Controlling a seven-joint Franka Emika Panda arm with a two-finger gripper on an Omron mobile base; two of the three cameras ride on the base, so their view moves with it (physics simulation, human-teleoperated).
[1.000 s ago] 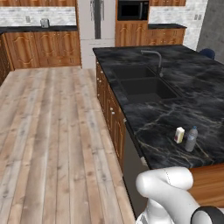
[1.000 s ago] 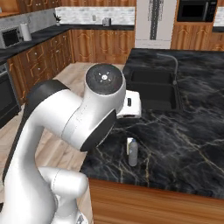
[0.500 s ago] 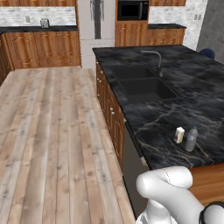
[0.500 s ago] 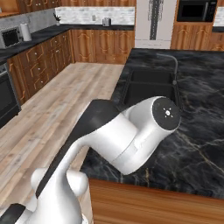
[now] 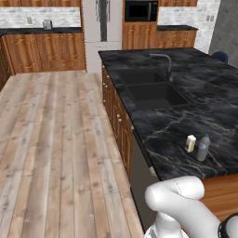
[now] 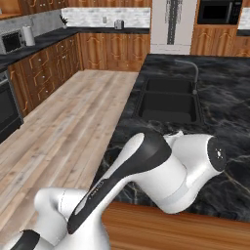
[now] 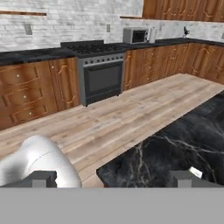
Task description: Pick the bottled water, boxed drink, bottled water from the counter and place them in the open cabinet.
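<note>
Nothing looks stowed yet. On the black marble counter (image 5: 186,116), at about four o'clock in the left base view, the boxed drink (image 5: 190,143) and a greyish bottled water (image 5: 202,148) stand just beside each other near the front edge, untouched. The tool (image 7: 112,178) has its fingers spread wide with nothing between them, facing across the counter corner toward the stove (image 7: 101,76). All three pick-and-place trips appear to remain.

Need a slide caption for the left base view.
Carton and grey bottle side by side near the counter's front corner.
</note>
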